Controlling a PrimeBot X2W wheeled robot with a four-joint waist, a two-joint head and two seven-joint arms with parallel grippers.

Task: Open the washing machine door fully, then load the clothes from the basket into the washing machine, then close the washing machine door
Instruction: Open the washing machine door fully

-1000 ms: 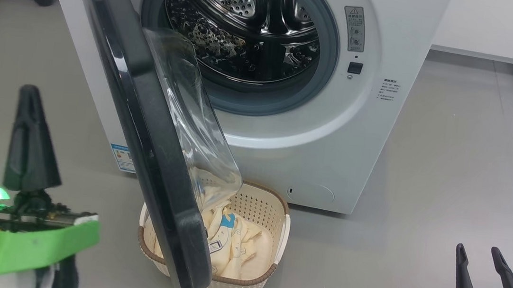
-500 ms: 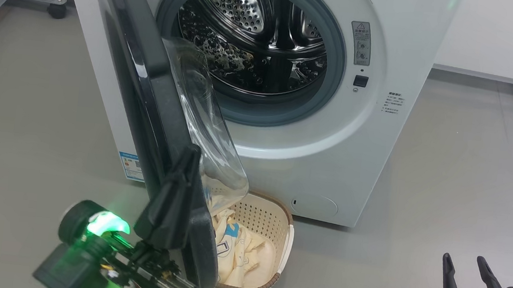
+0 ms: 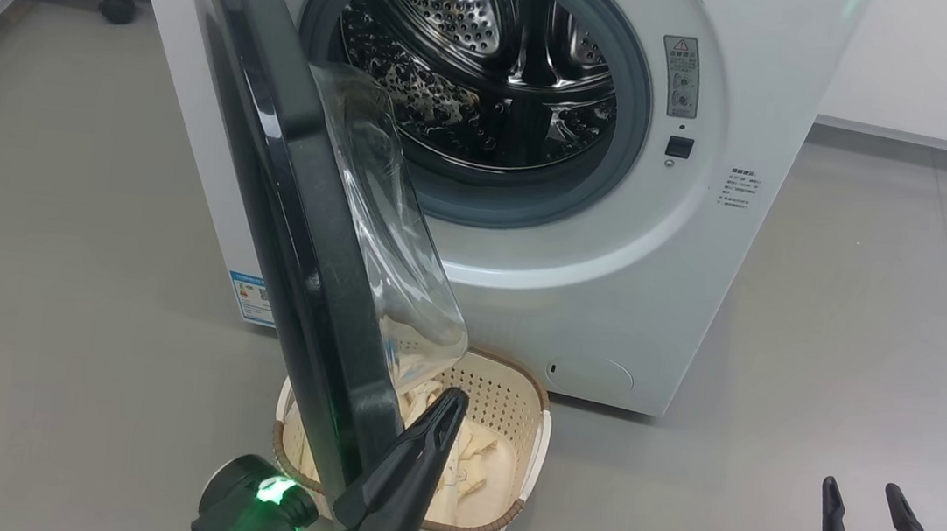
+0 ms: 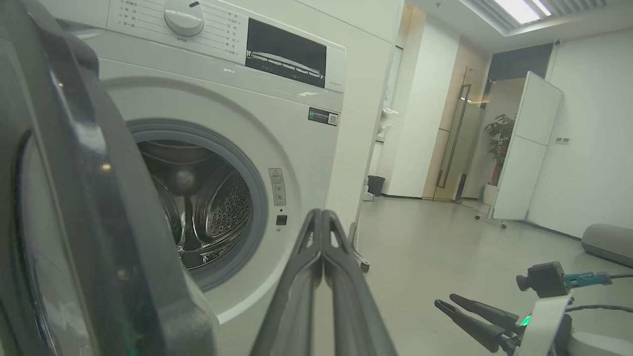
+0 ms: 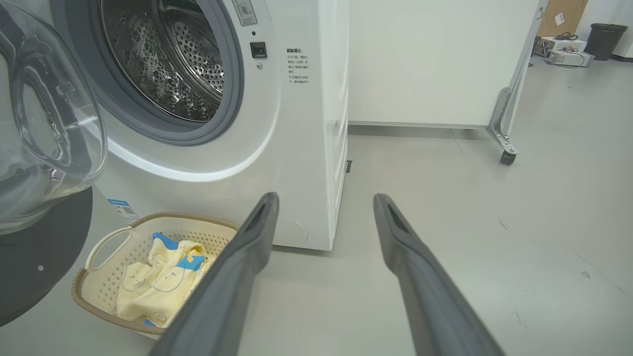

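The white washing machine (image 3: 611, 298) stands with its steel drum open to view. Its washing machine door (image 3: 285, 219), black-rimmed with a glass bowl, hangs about half open, edge-on to me. Under the door sits the cream basket (image 3: 532, 448) holding the clothes (image 3: 475, 464), cream with blue trim (image 5: 158, 277). My left gripper (image 3: 452, 400) is shut and empty, fingers slanting up over the basket just right of the door's lower edge; whether it touches the door I cannot tell. My right gripper (image 3: 860, 489) stands open and empty at the lower right, well clear of the machine.
Grey floor spreads left and right of the machine. A white partition (image 5: 435, 59) on a castor foot (image 5: 507, 157) stands behind at the right. Another castor (image 3: 118, 6) sits at the far left behind the machine.
My left gripper has swept right and down, from the door's outer side to its inner side above the basket. The head camera shifted a little; the door's angle looks unchanged.
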